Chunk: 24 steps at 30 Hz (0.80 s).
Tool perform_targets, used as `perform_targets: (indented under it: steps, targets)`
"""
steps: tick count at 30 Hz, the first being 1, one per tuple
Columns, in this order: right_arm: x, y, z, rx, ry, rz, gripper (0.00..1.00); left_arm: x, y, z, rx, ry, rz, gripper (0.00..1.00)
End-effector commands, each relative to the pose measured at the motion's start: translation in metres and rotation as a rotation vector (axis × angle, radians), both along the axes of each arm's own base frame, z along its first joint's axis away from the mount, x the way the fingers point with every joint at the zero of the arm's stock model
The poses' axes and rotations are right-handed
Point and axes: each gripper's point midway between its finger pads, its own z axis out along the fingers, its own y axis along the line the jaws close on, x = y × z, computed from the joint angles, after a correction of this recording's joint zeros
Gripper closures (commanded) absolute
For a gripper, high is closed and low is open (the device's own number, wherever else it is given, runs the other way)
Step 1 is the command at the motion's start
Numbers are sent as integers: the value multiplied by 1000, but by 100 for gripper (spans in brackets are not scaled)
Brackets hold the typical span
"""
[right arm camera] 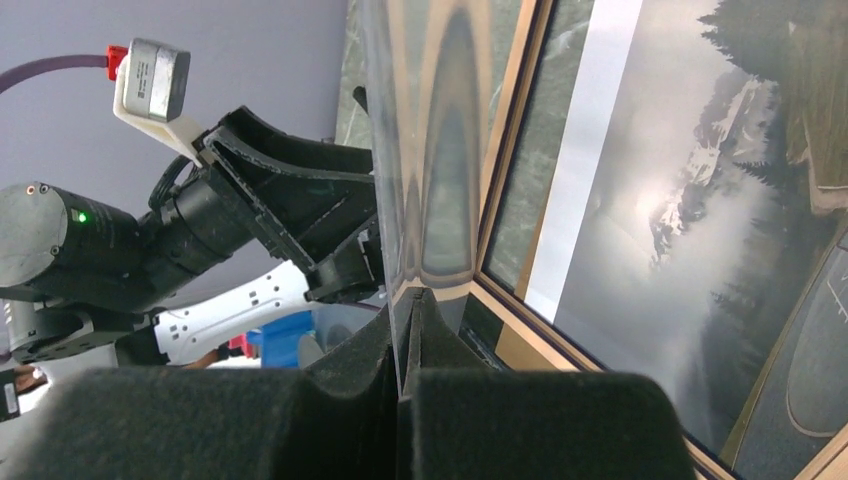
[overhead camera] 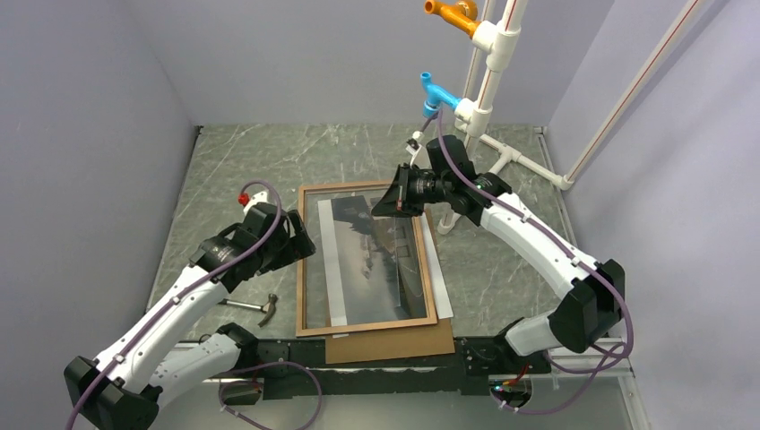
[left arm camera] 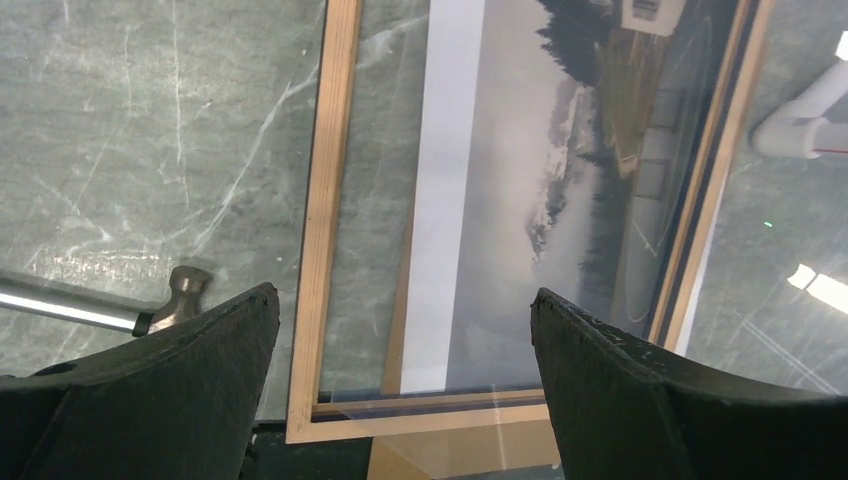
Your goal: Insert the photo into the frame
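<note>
Grey walls (overhead camera: 90, 134), green marble tabletop (overhead camera: 242, 161) | near edge: plain brown backing board (overhead camera: 394, 345) | thin brown wooden rectangular frame (overhead camera: 367, 328) flat | glossy grey mountain-lake photo (overhead camera: 376, 269) inside opening, shifted right | left fingers (left arm camera: 180, 370) spread wide | far: right fingers (right arm camera: 520, 420) pinching clear pane (right arm camera: 425, 150)

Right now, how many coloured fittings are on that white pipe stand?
2: an orange fitting near the picture's upper edge, and a blue fitting lower on the pipe stand, above the right arm. More may sit out of view.
</note>
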Motion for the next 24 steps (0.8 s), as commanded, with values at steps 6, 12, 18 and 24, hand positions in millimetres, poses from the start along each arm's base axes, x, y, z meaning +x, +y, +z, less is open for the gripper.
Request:
perform_targets:
  steps: [6, 12, 18, 24]
  targets:
    - [18, 12, 8, 22, -34, -3, 100, 3, 4, -18, 43, 34, 5, 2]
    - [22, 17, -3, 3, -17, 22, 100, 1, 9, -34, 79, 77, 5, 4]
    - [28, 14, -11, -36, -21, 21, 100, 0, 14, -53, 87, 117, 4, 7]
    - [39, 5, -16, -46, -19, -4, 100, 0, 15, -76, 77, 153, 9, 10]
